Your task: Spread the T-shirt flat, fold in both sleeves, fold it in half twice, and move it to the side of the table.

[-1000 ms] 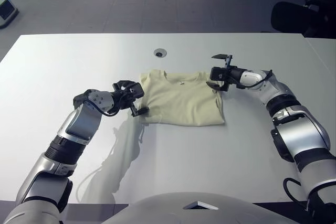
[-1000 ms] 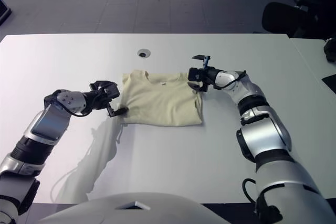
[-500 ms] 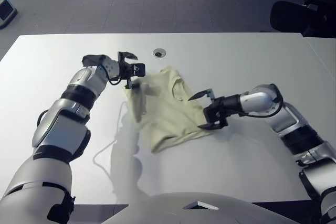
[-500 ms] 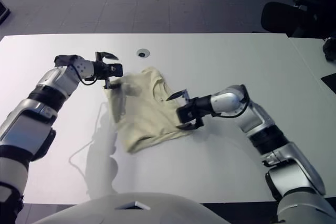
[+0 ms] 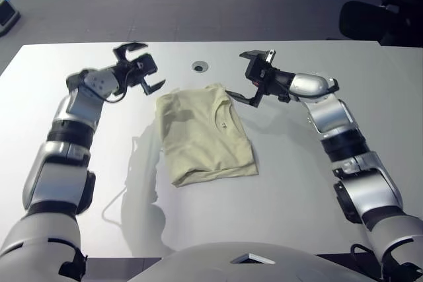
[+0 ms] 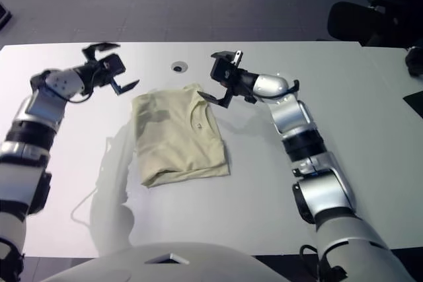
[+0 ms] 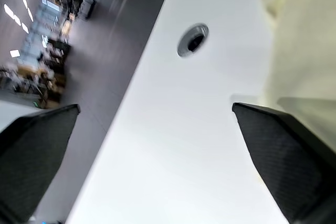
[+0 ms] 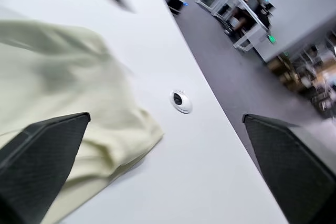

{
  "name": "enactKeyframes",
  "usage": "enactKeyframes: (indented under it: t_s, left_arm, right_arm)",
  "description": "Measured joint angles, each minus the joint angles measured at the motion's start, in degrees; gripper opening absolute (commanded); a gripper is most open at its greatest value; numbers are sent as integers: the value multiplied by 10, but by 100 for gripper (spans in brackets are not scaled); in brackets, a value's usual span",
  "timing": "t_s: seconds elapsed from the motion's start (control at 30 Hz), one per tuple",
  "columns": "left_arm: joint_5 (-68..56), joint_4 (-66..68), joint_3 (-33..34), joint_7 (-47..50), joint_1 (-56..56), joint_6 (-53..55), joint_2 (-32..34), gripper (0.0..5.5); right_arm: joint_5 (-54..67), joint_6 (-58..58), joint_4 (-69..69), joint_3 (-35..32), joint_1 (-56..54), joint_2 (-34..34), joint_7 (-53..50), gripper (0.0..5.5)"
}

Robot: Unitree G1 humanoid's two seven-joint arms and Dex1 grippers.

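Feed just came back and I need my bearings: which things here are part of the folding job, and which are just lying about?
Job:
T-shirt, folded, lying on the table
left gripper, open
right gripper, open

Lying about:
cable grommet in the tabletop
dark chair beyond the far right corner
small device on the floor, far left

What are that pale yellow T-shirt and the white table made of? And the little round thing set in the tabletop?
T-shirt: soft knit fabric, probably cotton, matte; it lies limp with creases and folded edges.
Table: hard, smooth white top, perhaps laminate, faintly glossy; shadows fall cleanly on it.
Round grommet: grey ring around a dark hole, metal or plastic; cannot tell which.
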Motion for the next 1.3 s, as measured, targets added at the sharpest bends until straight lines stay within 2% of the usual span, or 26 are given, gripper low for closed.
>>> enactKeyframes:
  t_s: [0.17,0.33,0.53,0.7,0.8,0.87,1.0,1.17,1.3]
  left_arm:
    - [-21,-183,18,3,91,133,-26,539]
    - [-25,-264,37,1,113,193,-24,539]
    - [-28,-317,70,-11,118,223,0,539]
    - [-28,-342,71,-13,128,238,-1,539]
    - [-33,-331,69,-11,133,242,-16,539]
    - [-36,-307,64,-8,134,240,-31,539]
    - [-37,-230,42,-5,130,222,-61,539]
    - [-21,-127,3,-2,116,159,-84,539]
    - [3,-46,-28,13,62,101,-114,539]
  right_arm:
    - [-21,-68,241,-9,-86,57,-49,540]
    - [-52,-98,376,-10,-99,73,-90,540]
    - [-66,-121,415,-21,-89,62,-114,540]
    - [-72,-136,414,-23,-78,34,-114,540]
    - [-57,-137,403,-51,-63,18,-109,540]
    - [-41,-136,382,-71,-50,12,-103,540]
    - [4,-119,218,-111,3,-1,-90,540]
    - [41,-23,-41,-143,116,-13,-92,540]
    - [52,69,-217,-158,186,-22,-103,540]
